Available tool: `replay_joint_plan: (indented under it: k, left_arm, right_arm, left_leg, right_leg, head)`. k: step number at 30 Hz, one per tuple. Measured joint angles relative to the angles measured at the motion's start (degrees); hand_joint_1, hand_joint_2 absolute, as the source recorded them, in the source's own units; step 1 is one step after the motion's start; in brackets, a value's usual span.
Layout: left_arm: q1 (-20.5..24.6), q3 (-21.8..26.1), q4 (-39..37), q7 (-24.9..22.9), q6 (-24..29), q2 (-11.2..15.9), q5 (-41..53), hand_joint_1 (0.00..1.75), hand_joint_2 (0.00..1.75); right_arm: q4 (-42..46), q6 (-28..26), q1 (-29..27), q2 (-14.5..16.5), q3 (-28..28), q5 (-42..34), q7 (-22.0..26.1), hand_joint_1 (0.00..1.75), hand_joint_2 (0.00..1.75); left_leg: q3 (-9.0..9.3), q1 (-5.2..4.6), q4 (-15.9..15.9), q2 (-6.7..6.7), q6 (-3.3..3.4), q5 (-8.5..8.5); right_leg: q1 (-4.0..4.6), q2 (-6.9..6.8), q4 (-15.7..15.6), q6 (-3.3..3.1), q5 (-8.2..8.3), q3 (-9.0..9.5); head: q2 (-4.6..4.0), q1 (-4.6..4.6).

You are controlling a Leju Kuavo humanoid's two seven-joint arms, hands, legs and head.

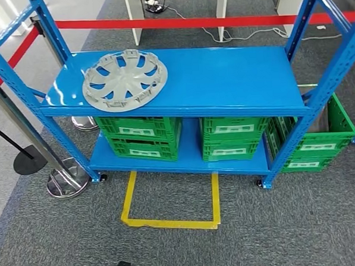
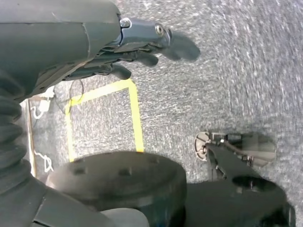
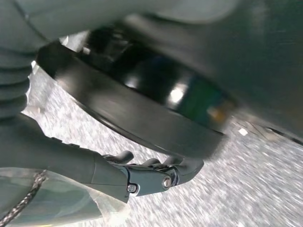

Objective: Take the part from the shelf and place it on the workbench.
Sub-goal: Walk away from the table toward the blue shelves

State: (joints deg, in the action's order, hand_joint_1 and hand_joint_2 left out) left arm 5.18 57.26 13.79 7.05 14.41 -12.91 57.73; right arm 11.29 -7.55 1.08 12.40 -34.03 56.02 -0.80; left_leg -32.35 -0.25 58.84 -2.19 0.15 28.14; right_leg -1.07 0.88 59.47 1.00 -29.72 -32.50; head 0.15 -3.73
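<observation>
Far left of the head view, a stanchion base [image 1: 67, 180] sits on the grey carpet [image 1: 262, 236], and a red belt [image 1: 183, 22] runs across the top of the frame. Moving right, there's the part [image 1: 124, 80], a silver hubcap, lying flat at upper left on the top deck of the blue shelf [image 1: 226, 77], untouched. Under it, on the lower deck, two stacks of green crates [image 1: 139, 135] sit side by side, and a third stack stands on the floor past the shelf's right post. A yellow tape outline [image 1: 171, 220] marks the carpet at lower centre. In the wrist views, the left hand [image 2: 143, 47] hangs over the carpet, fingers stretched out loosely, holding nothing; the right hand [image 3: 153, 172] likewise, fingers extended and empty.
</observation>
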Motion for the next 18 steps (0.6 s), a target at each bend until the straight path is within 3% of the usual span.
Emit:
replay_joint_plan:
  k: [2, 3, 6, 7, 8, 11, 13, 15, 17, 18]
  left_arm:
    - [-0.5, -1.8, 0.2, -0.2, -0.5, 0.6, -2.3, 0.0, 0.44]
    - [-0.7, -2.7, 0.3, -0.4, -0.8, 0.8, -3.5, 0.0, 0.0]
    - [-1.8, -5.8, 0.3, -0.9, -1.8, 1.5, -7.1, 0.0, 0.0]
    - [-2.2, -6.8, 0.3, -1.0, -2.1, 1.7, -8.2, 0.0, 0.0]
    - [-2.7, -7.9, 0.3, -1.1, -2.4, 1.8, -9.4, 0.0, 0.0]
    - [-4.4, -11.2, 0.3, -1.6, -3.2, 2.5, -12.9, 0.0, 0.0]
    - [-5.5, -13.4, 0.3, -1.9, -3.7, 3.1, -15.2, 0.0, 0.0]
    - [-6.5, -15.8, 0.3, -2.1, -4.3, 3.6, -17.5, 0.0, 0.0]
    - [-7.3, -18.2, 0.4, -2.3, -4.8, 4.2, -19.8, 0.0, 0.0]
    - [-7.4, -19.4, 0.5, -2.4, -5.1, 4.5, -21.0, 0.0, 0.0]
  right_arm:
    - [0.2, 0.3, -0.2, -0.3, 0.5, -2.2, 0.0, 0.0, 1.75]
    - [0.4, 0.4, -0.2, -0.5, 0.9, -3.3, 0.0, 0.0, 1.31]
    - [1.3, 0.8, -0.3, -1.3, 2.3, -6.8, 0.0, 0.0, 0.0]
    - [1.7, 1.0, -0.3, -1.6, 2.8, -7.8, 0.0, 0.0, 0.0]
    - [2.3, 1.1, -0.3, -1.9, 3.4, -9.0, 0.0, 0.0, 0.0]
    - [4.1, 1.6, 0.0, -2.5, 5.2, -12.3, 0.1, 0.0, 0.0]
    - [5.0, 1.9, 0.0, -2.9, 6.6, -14.6, 0.1, 0.0, 0.0]
    - [5.7, 2.2, 0.0, -3.3, 7.9, -16.8, 0.1, 0.0, 0.0]
    - [6.2, 2.5, -0.4, -3.9, 9.3, -19.1, 0.1, 0.0, 0.87]
    - [6.4, 2.7, -0.7, -4.3, 10.0, -20.3, 0.1, 0.0, 1.31]
  left_leg:
    - [-0.45, 0.09, 1.4, 0.5, -0.45, 1.12]
    - [-1.4, 0.14, 3.7, 0.88, -0.74, 2.51]
    - [-6.27, 0.29, 14.4, 1.56, -1.26, 7.22]
    - [-7.11, 0.31, 16.2, 1.63, -1.23, 7.39]
    - [-6.93, 0.31, 15.8, 1.68, -1.07, 6.45]
    - [-1.98, 0.01, 5.3, 1.97, 0.19, 0.93]
    - [0.0, -0.31, 0.9, 2.21, 0.81, 0.07]
    - [0.25, -0.36, 0.1, 2.13, 0.99, 0.24]
    - [0.79, -0.08, -1.0, 2.09, 1.32, -0.25]
    - [1.08, 0.1, -1.6, 2.12, 1.53, -0.5]
  right_leg:
    - [-0.08, -0.3, -0.1, -0.67, 0.03, 0.23]
    - [-0.15, -0.54, -0.2, -0.95, 0.02, 0.38]
    - [0.02, -1.31, -0.3, -1.45, -0.24, 0.64]
    - [0.08, -1.49, -0.3, -1.52, -0.31, 0.71]
    - [0.15, -1.6, -0.3, -1.55, -0.38, 0.81]
    - [0.48, -1.66, -0.3, -1.39, -0.62, 1.19]
    - [0.65, -1.81, -0.3, -1.01, -0.73, 1.13]
    - [0.66, -2.06, -0.6, -0.41, -0.64, 1.17]
    - [0.64, -1.88, -0.1, 0.18, -1.26, 1.04]
    - [0.63, -1.61, 1.6, 0.44, -2.34, 0.25]
  head:
    - [0.0, -0.14]
    - [0.0, -0.25]
    - [0.0, -0.4]
    - [0.0, -0.39]
    - [0.0, -0.4]
    - [0.0, -0.37]
    - [0.0, -0.33]
    - [0.0, -0.35]
    - [0.0, -0.25]
    - [0.0, -0.15]
